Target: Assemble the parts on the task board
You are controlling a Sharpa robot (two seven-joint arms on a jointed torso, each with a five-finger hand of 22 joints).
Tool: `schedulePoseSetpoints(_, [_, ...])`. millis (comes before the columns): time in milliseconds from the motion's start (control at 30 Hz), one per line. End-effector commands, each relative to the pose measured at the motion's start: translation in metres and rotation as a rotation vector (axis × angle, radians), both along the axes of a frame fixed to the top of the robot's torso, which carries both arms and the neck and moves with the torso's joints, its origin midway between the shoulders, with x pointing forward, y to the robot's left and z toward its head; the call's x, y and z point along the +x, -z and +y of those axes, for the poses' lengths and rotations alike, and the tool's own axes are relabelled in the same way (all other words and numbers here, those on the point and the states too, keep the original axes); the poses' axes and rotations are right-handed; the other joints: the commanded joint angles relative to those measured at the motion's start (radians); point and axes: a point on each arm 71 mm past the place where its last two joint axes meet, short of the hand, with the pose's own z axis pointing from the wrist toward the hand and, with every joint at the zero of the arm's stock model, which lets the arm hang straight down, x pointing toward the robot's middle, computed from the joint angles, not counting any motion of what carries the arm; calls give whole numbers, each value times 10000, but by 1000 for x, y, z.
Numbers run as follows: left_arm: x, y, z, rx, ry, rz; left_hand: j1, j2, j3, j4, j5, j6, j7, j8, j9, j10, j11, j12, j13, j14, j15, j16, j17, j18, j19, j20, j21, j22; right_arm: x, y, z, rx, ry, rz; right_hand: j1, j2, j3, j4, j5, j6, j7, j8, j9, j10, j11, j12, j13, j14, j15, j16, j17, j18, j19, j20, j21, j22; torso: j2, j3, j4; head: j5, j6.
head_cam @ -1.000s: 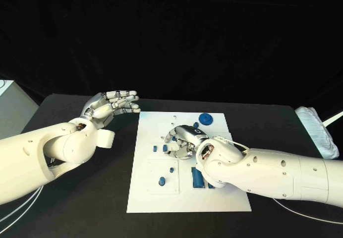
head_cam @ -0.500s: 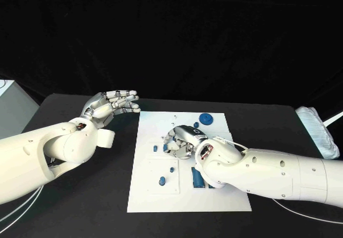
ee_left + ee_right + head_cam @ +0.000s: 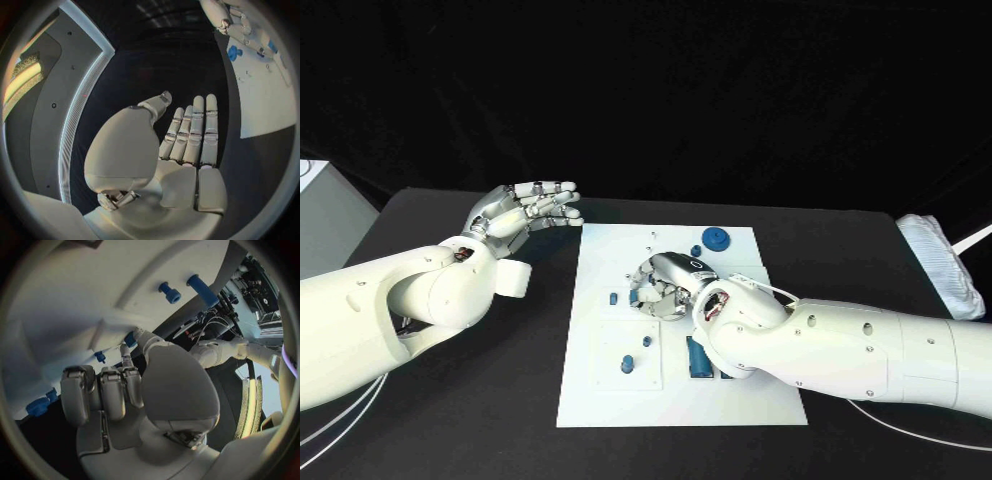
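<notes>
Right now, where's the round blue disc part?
Head view: the round blue disc lies at the task board's far edge, right of centre, just beyond the right hand.

One task board (image 3: 733, 400), two hands (image 3: 528, 210)

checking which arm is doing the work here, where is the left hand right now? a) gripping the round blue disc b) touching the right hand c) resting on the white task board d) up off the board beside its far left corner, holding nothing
d: the left hand hangs over the black table beside the task board, fingers apart and empty, while the right hand works over the board's middle.
</notes>
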Motion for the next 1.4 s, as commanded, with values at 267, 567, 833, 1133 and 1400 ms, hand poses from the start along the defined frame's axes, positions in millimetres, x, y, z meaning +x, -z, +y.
schedulePoseSetpoints(267, [0,-1,-2,-24,148,-31,-62,40,-8,-59,31,-81,309,25,-9,-26,12,-51,8,-81,19,43,11,71,-96,11,45,18,-1,-1,1,410,-82,-91,195,344,807,-235,191,724,-352,536,93,569,-340,257,2129,1022,-331,37,2631,-57,726,-259,119,2181,-5,12,-2,8,-16])
schedulePoseSetpoints(567, [0,0,-2,-5,131,-3,-55,44,-3,-67,31,-89,317,22,-11,-29,14,-52,8,-83,19,48,12,73,-99,10,55,24,-1,-2,0,608,-52,-198,138,458,1139,-414,219,921,-508,783,171,786,-481,397,2351,1022,-475,37,2631,-78,768,-399,195,2242,-1,9,-3,11,-14])
schedulePoseSetpoints(833, [0,0,-2,3,124,10,-50,42,1,-79,31,-107,332,13,-15,-38,22,-57,6,-87,21,57,13,73,-107,10,71,34,0,-3,-2,690,207,-296,-110,467,1227,-402,288,885,-536,865,198,781,-518,389,2344,1022,-508,37,2631,-77,767,-448,188,2241,-5,5,0,2,-8])
schedulePoseSetpoints(1133, [1,0,-1,21,80,17,-53,43,2,-82,31,-117,340,8,-17,-44,27,-61,5,-90,24,61,13,73,-111,11,79,40,-7,-9,-8,1171,415,56,-332,429,1282,-376,427,818,-541,916,212,769,-530,377,2332,1022,-508,37,2631,-79,771,-459,192,2247,-13,15,-12,-11,18])
schedulePoseSetpoints(1400, [1,2,0,35,40,34,-64,51,3,-79,30,-129,348,2,-20,-53,34,-65,4,-94,30,70,14,71,-120,14,94,49,-2,-32,-32,1638,1019,323,-396,407,1311,-384,515,785,-536,933,217,748,-527,360,2309,1022,-504,37,2631,-88,789,-458,224,2271,-26,36,-45,-31,76])
